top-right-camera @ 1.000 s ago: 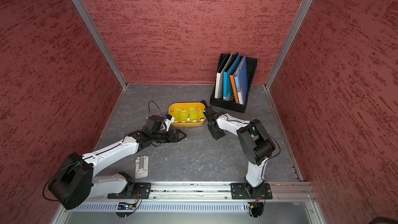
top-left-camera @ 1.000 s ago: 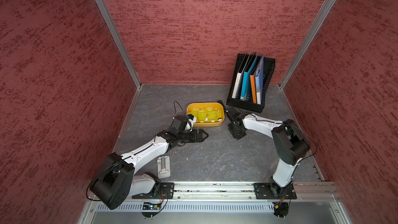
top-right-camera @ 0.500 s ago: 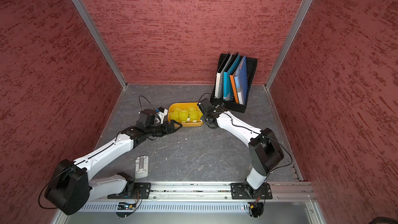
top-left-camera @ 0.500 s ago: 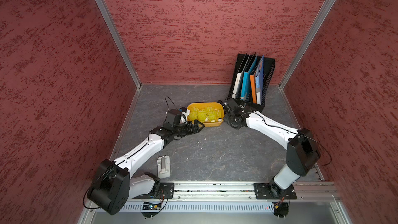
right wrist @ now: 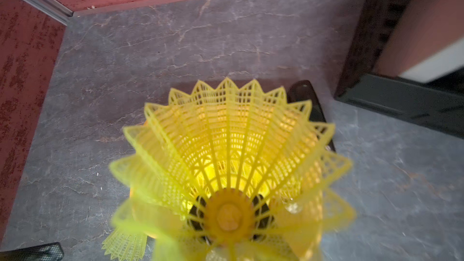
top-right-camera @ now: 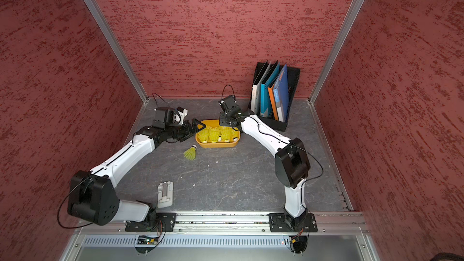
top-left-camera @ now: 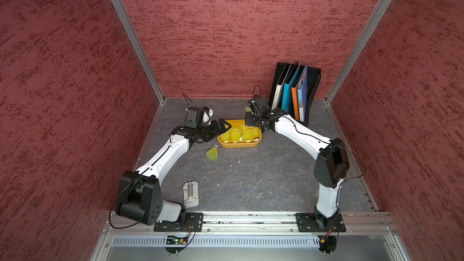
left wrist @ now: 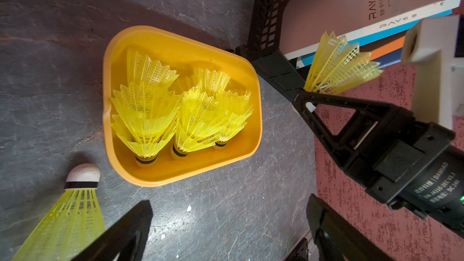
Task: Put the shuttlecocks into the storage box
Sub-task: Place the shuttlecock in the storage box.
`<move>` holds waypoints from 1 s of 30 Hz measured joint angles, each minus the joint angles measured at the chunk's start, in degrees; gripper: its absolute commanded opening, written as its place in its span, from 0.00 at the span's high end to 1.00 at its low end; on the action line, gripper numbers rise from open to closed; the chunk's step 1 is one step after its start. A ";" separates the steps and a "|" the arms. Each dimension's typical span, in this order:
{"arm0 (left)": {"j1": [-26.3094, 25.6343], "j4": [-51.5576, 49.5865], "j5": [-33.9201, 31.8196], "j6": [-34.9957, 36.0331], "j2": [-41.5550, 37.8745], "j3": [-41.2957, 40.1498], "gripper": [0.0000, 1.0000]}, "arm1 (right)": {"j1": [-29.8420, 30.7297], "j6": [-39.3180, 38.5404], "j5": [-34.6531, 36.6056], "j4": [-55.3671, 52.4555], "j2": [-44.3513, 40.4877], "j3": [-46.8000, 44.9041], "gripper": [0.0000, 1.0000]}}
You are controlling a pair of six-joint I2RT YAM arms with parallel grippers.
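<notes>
The orange-yellow storage box (top-left-camera: 238,146) (top-right-camera: 217,144) (left wrist: 175,38) stands mid-floor with several neon yellow shuttlecocks (top-left-camera: 236,134) (top-right-camera: 213,134) (left wrist: 150,111) upright in it. One more shuttlecock (top-left-camera: 213,152) (top-right-camera: 190,153) (left wrist: 70,219) lies on the floor by the box's front left corner. My left gripper (top-left-camera: 224,127) (top-right-camera: 199,127) (left wrist: 228,207) hangs open and empty at the box's left end. My right gripper (top-left-camera: 251,119) (top-right-camera: 224,121) (right wrist: 228,217) is above the box's far right corner, shut on the cork of a shuttlecock (left wrist: 336,64) (right wrist: 226,159) whose skirt hides the fingers.
A black mesh file rack (top-left-camera: 313,89) (top-right-camera: 292,84) with folders stands at the back right, close behind my right gripper. A small grey-white part (top-left-camera: 190,193) (top-right-camera: 165,194) lies near the front left. Red walls close three sides.
My left gripper moved back from the box's front to its left end, uncovering the loose shuttlecock. The right gripper rose from the floor by the box to above its far corner.
</notes>
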 measured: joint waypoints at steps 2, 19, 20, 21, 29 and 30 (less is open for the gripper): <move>0.09 -1.03 0.22 0.33 2.16 2.01 0.00 | -0.09 -1.60 -1.40 -0.31 2.54 2.40 0.90; 3.15 -4.83 5.27 4.26 18.67 15.26 0.00 | -1.99 -5.40 -4.20 -4.74 9.35 8.07 0.90; 3.15 -4.92 5.38 4.44 18.93 15.32 0.00 | -2.08 -5.42 -4.20 -4.94 9.42 8.07 0.90; 3.15 -5.18 5.55 4.55 18.99 15.34 0.00 | -2.23 -5.44 -4.20 -5.16 9.53 8.07 0.90; 3.15 -5.92 6.45 5.31 18.99 15.45 0.00 | -2.40 -5.55 -4.55 -6.71 10.97 8.07 0.90; 3.15 -6.03 6.47 5.33 18.99 15.45 0.00 | -2.47 -5.55 -4.55 -6.84 11.06 8.07 0.90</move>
